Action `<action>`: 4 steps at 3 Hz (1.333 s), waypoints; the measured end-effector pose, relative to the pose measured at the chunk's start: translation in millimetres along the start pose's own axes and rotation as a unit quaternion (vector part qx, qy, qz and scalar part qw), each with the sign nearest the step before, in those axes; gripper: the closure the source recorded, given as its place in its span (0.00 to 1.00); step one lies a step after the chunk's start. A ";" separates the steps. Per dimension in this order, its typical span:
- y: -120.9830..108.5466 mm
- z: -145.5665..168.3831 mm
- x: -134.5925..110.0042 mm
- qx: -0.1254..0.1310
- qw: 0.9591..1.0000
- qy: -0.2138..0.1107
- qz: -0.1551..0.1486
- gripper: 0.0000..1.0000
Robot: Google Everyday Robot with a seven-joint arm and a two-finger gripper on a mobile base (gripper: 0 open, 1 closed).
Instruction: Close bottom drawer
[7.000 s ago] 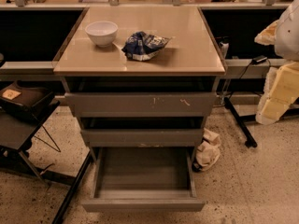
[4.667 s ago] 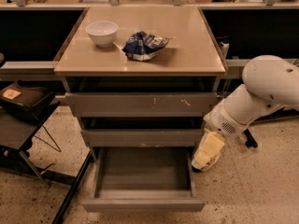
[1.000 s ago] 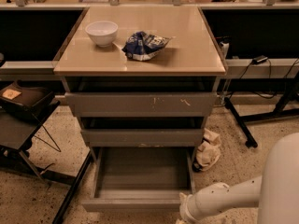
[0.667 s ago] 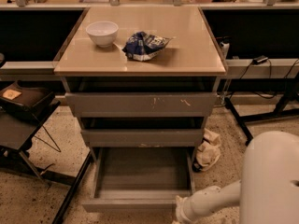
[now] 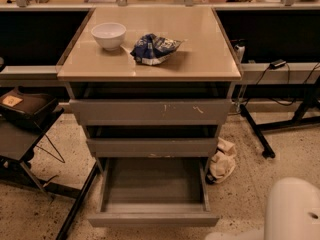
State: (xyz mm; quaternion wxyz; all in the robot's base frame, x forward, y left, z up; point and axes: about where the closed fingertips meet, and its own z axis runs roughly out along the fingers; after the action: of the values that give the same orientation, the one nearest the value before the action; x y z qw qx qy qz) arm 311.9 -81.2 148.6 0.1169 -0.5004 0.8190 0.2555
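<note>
I see the bottom drawer (image 5: 152, 189) pulled far out of the cabinet, well forward of the two drawer fronts above it. It is a shallow, rectangular grey metal tray, sitting level and square to the cabinet, low over the speckled floor. Its front is a plain grey strip without a handle, facing me. The gripper itself is out of my view; only the pale arm (image 5: 292, 209) shows at the lower right, near the drawer's front corner.

- bottom drawer (image 5: 152, 219): matt grey metal
- cabinet top (image 5: 205, 59): smooth, glossy
- bowl (image 5: 108, 35): glossy white
- bag (image 5: 154, 48): crinkled, shiny
- arm (image 5: 292, 209): smooth white plastic, low right; gripper out of sight below it
</note>
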 end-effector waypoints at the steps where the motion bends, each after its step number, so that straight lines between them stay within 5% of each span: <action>1: 25.2 18.2 25.4 -0.017 0.999 -0.011 0.027 0.00; 2: 22.3 25.5 24.6 -0.023 0.999 -0.011 0.024 0.00; 3: -0.8 53.3 -10.1 -0.037 0.999 -0.007 0.004 0.00; 4: -35.0 69.0 -84.0 -0.028 0.999 -0.024 -0.038 0.00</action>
State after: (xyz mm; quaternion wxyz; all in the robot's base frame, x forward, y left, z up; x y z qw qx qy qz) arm 377.9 6.7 117.6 0.1322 -0.5282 0.7885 0.2861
